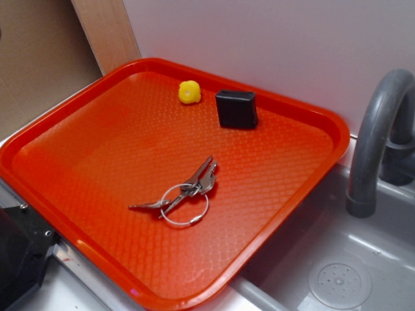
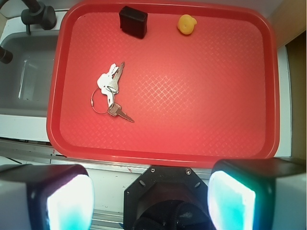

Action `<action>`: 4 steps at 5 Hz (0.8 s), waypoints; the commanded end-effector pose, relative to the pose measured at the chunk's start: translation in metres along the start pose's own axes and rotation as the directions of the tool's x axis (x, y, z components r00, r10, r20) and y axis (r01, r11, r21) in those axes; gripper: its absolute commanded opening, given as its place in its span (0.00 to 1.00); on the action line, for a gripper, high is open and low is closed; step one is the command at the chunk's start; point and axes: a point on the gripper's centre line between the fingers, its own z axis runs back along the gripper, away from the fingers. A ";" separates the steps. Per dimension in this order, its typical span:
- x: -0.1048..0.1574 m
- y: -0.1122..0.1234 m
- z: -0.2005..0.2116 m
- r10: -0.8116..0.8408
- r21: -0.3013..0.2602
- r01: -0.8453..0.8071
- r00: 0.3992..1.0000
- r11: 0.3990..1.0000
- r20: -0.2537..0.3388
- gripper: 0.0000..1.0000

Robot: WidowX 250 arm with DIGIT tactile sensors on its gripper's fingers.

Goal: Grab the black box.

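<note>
No readable writing anywhere; black box [image 1: 237,109] sits beside the yellow ball [image 1: 189,92] on the tray [image 1: 78,123], gripper [image 2: 151,199] jaws wide apart, empty.

In the wrist view the tool [image 2: 151,199] is cut off by the bottom edge, its two fingers [image 2: 67,201] blurred. Beside the red tray [image 1: 324,139], the grey faucet [image 1: 379,142] runs past the right edge.

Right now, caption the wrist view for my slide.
Open fingers hover before a red tray holding black box, keys, yellow ball.
</note>
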 end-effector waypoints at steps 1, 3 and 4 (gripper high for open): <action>0.000 0.000 0.000 0.000 0.000 0.000 1.000 1.000 0.000 1.00; 0.094 0.015 -0.070 -0.011 0.187 0.009 1.000 0.982 0.010 1.00; 0.139 0.003 -0.102 -0.097 0.186 0.094 0.995 0.978 0.006 1.00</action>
